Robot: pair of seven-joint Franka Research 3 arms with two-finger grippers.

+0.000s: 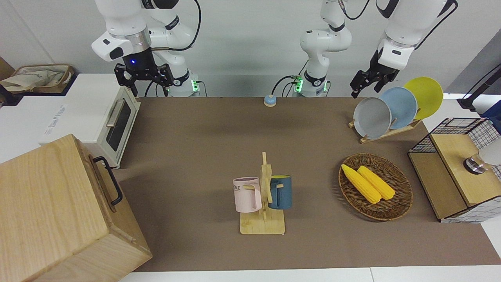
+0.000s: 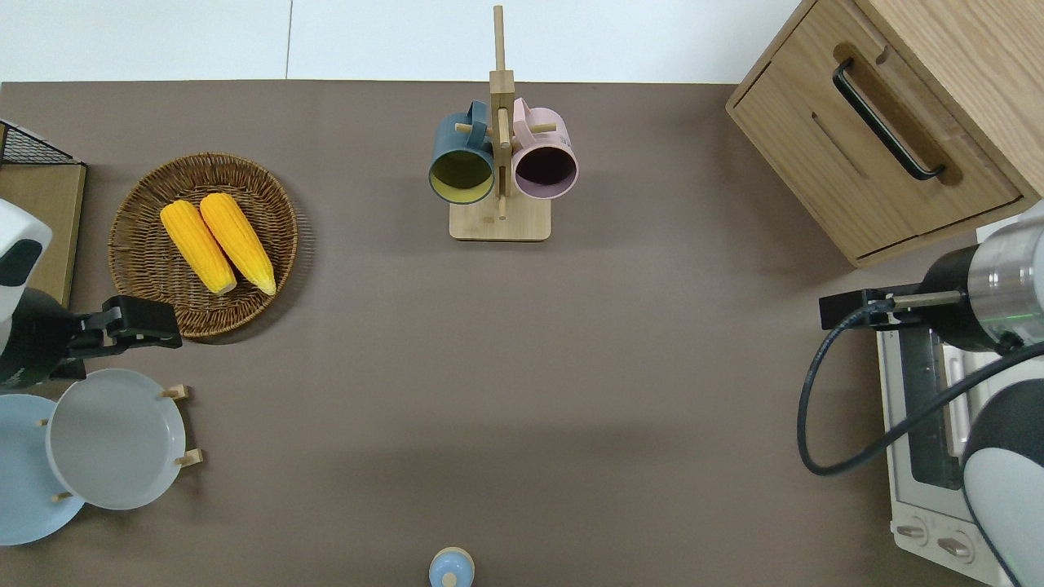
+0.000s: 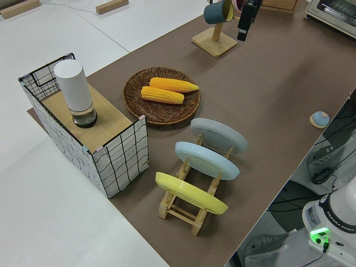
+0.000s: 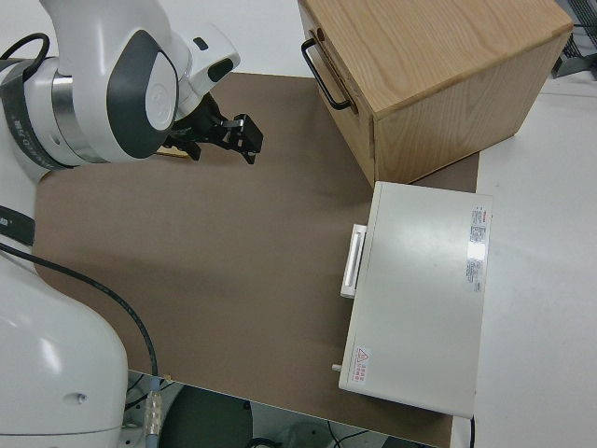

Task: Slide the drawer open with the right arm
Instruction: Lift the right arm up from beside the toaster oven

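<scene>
Drawer (image 2: pixel 877 159) fronts of the pale wooden box (image 1: pixel 58 219) sat flush and shut at the right arm's end of the table (image 1: pixel 203 156), the upper one carrying a black bar handle (image 2: pixel 886 121). From the right gripper (image 1: pixel 143 75) the drawer lay farther from the robots, with the handle well apart from the fingers. That gripper hung in the air over the table in front of the white toaster oven (image 2: pixel 930 424), near the oven's corner closest to the box, as the overhead view showed. Its black fingers (image 1: pixel 124 78) stood spread wide with nothing between them, and a small blue light glowed on the body above them. The oven stood just beside the box, nearer to the robots, its silver handle (image 4: pixel 353 261) facing the middle of the table.

The left arm was parked; its gripper (image 1: pixel 368 82) was open.

Away from the right gripper, toward the middle of the table, a wooden mug stand (image 1: pixel 264 203) held a pink mug (image 1: pixel 246 194) and a blue mug (image 1: pixel 281 192). Toward the left arm's end lay a wicker basket (image 1: pixel 399 203) with two corn cobs (image 1: pixel 368 183), a rack of three plates (image 3: pixel 203 167), and a wire-mesh box (image 3: pixel 111 153) with a white cylinder (image 3: pixel 75 92) standing on it. A small blue round thing (image 1: pixel 269 100) rested at the table's edge between the two arm bases.
</scene>
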